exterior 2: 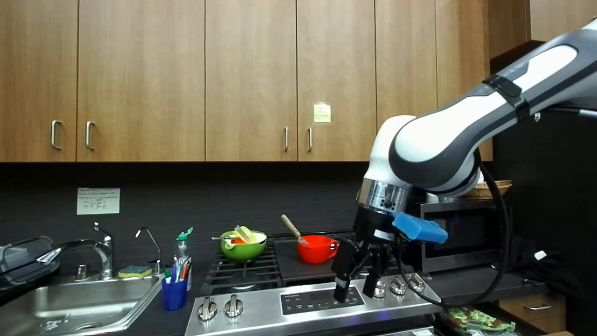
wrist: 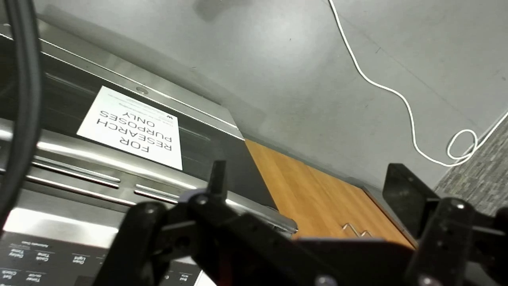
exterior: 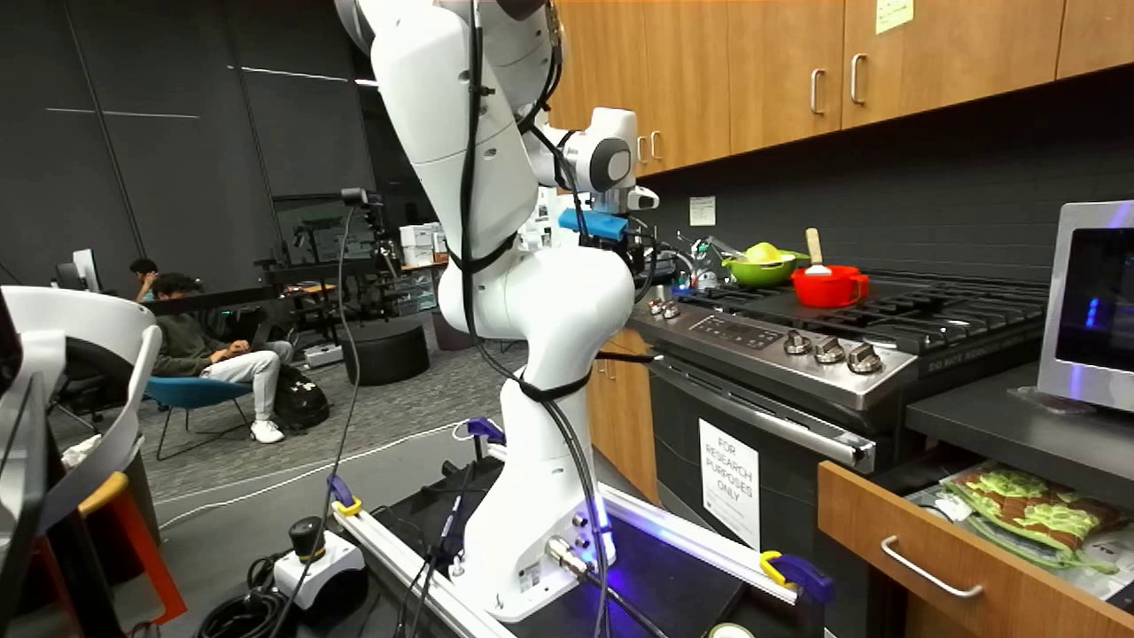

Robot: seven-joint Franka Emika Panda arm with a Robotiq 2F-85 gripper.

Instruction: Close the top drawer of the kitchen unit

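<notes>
STEP: prob. pre-push, no contact yet | black 2-finger gripper [wrist: 309, 178]: spread, nothing held | shallow med-brown wooden top drawer [exterior: 957, 554]: open, lower than gripper, well apart | NEXT: prob. descend to drawer front, push shut

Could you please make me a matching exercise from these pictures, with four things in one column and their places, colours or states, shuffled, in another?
Column one:
1. Top drawer
2. Fingers
3. Pot
4. "FOR RESEARCH PURPOSES ONLY" sign

Column two:
A. Red
B. On the oven door
C. Spread apart
D. Pulled open

Right pairs: 1-D, 2-C, 3-A, 4-B
</notes>
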